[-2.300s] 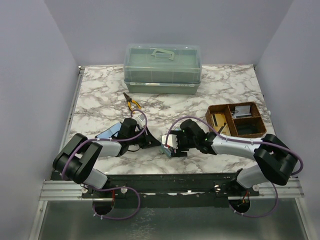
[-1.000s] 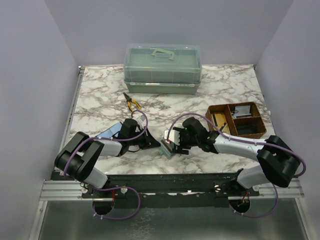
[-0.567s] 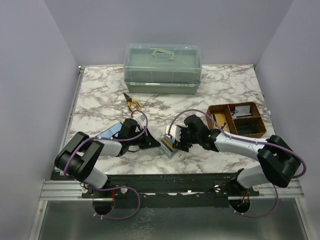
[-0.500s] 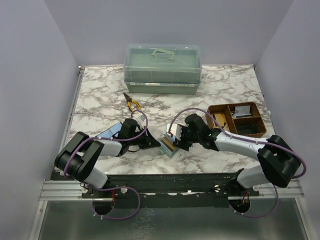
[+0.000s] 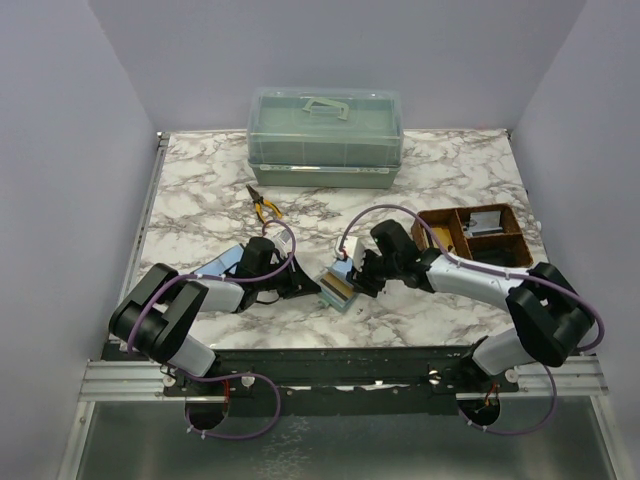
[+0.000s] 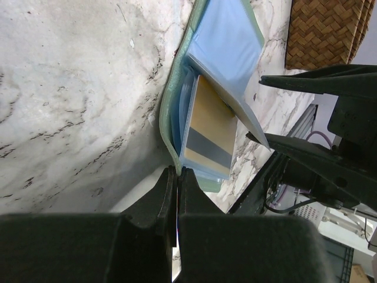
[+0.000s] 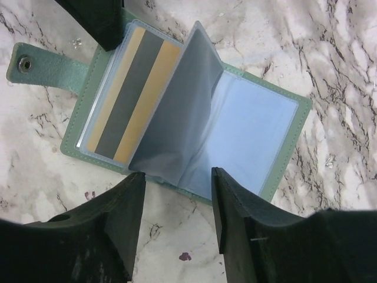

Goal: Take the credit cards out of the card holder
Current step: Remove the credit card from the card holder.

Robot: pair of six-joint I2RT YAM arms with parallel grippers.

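**Open card holder between two hands.** We see a marbled surface (image 5: 200, 200) carrying a lidded green box (image 5: 325, 135) at its far edge and a brown divided basket (image 5: 430, 215) at the right. Near the front centre the card holder (image 7: 265, 147) lies open, cover down, between the two hands. The left hand (image 6: 177, 177) has its fingers closed on the holder's edge, at the corner beside the snap strap (image 7: 35, 68). The right hand (image 7: 177, 177) hangs over the opposite long edge with its fingers apart. They stand on either side of a clear sleeve (image 7: 177, 112) raised from the spine, and we cannot tell whether they touch the holder. One tan credit card (image 7: 129, 112) with a dark stripe sits in the pocket on the left hand's side.
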